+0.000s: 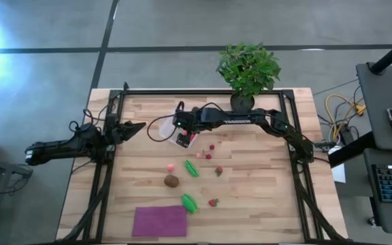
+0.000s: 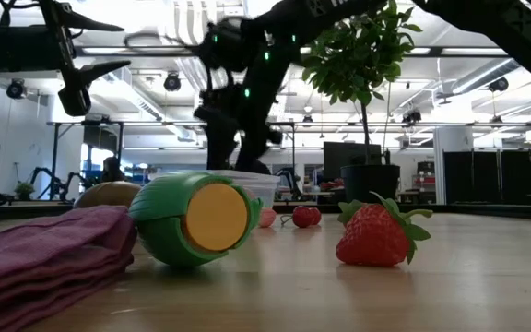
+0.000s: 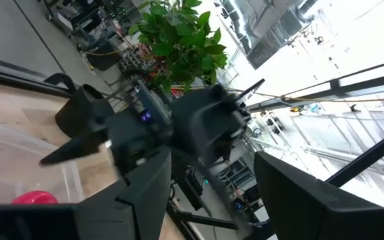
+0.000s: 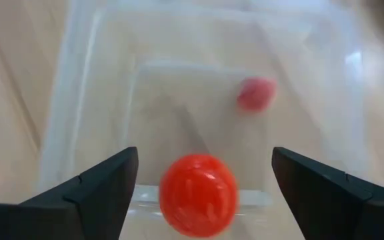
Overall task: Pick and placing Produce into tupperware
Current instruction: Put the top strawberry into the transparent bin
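Note:
The clear tupperware (image 1: pixel 181 141) stands on the table's far middle. My right gripper (image 4: pixel 205 152) is open above it, pointing down. The red ball (image 4: pixel 199 193) shows between the fingers, apart from both, inside the tub's outline by its wall. A small red bit (image 4: pixel 255 93) lies on the tub's floor. My left gripper (image 1: pixel 136 127) is open and empty at the table's far left. On the table lie two green pieces (image 1: pixel 192 168) (image 1: pixel 189 203), a brown oval (image 1: pixel 171 180), a pink bit (image 1: pixel 171 167) and small red pieces (image 1: pixel 211 147) (image 1: pixel 214 202).
A purple cloth (image 1: pixel 160 221) lies flat near the table's front edge. A potted plant (image 1: pixel 248 68) stands at the far edge. In the low view the purple cloth lies closest to the camera.

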